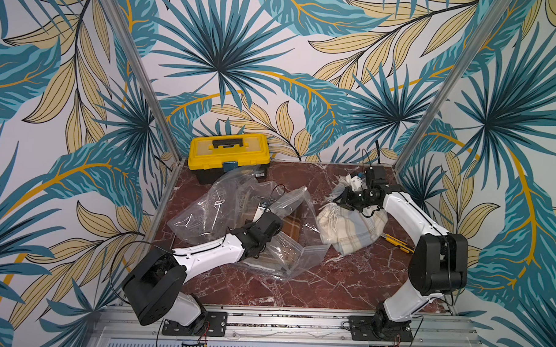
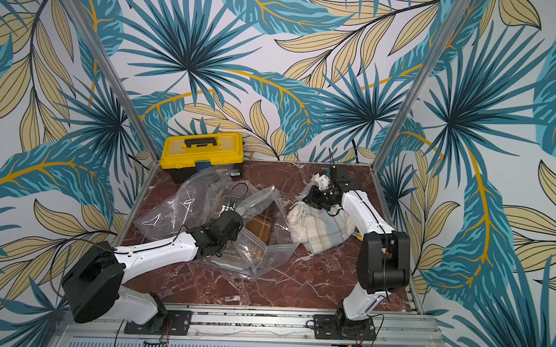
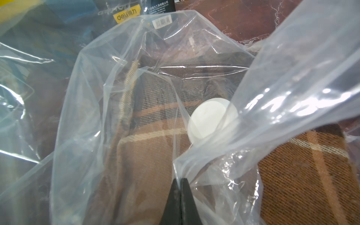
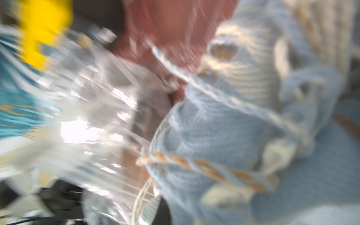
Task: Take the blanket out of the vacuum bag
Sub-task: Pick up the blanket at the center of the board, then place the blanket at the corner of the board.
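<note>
- Walls (image 1: 274, 53) on three sides: pale paper printed with large teal and tan tropical leaves, ochre stems
- Aluminium posts (image 1: 138, 71) slant up from the two far corners (seen in both top views)
- Tabletop (image 1: 330, 284): red-brown marble pattern, white veins
- Yellow toolbox (image 1: 228, 150), black handle, against the back wall
- Light soft and even

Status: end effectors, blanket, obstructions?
Left end effector shut on clear plastic vacuum bag. Right end effector shut at cream-blue plaid blanket, outside bag. Brown plaid blanket still partly bagged. Yellow toolbox behind bag.

Top views bright, even, sharp; glints on vacuum bag (image 1: 202, 206) at 9 o'clock. My right wrist view motion-smeared.
</note>
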`<action>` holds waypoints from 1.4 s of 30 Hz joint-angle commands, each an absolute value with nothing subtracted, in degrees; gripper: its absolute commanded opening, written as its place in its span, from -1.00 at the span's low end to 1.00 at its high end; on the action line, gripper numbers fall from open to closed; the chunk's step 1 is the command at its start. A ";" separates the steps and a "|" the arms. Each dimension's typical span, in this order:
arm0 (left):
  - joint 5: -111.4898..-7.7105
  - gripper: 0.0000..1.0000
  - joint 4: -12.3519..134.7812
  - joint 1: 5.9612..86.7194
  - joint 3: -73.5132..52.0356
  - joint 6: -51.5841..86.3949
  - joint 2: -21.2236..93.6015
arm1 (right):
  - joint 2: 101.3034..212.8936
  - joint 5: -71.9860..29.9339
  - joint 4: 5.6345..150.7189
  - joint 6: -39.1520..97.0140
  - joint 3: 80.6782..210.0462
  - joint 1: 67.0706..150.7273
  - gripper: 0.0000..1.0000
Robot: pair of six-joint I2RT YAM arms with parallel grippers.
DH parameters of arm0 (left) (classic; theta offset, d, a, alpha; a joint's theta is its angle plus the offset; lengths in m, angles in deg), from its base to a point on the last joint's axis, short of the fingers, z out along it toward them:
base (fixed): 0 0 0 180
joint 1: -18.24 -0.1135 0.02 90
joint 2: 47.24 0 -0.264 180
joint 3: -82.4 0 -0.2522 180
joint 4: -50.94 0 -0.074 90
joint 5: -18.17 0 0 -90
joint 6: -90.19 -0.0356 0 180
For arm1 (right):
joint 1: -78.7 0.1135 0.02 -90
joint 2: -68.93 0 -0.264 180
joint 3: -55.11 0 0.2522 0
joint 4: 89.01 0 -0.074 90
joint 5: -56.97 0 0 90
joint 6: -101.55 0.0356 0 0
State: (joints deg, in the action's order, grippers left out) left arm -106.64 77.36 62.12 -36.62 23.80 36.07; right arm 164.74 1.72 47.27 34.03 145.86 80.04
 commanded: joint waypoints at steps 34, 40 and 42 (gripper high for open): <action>-106.54 -1.00 75.64 61.83 -34.55 20.58 37.70 | 141.67 -21.74 52.42 34.17 144.84 67.06 -1.00; -107.46 -1.00 76.21 61.80 -34.12 20.66 37.92 | 152.14 -19.58 59.89 34.02 145.98 66.75 -1.00; -107.58 -1.00 76.75 61.78 -33.87 20.67 37.75 | 156.66 -19.01 60.94 33.94 147.82 66.73 -1.00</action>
State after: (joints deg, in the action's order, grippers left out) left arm -106.37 75.31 62.12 -35.79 21.18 37.53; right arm 153.79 -19.57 54.26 35.73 145.58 66.99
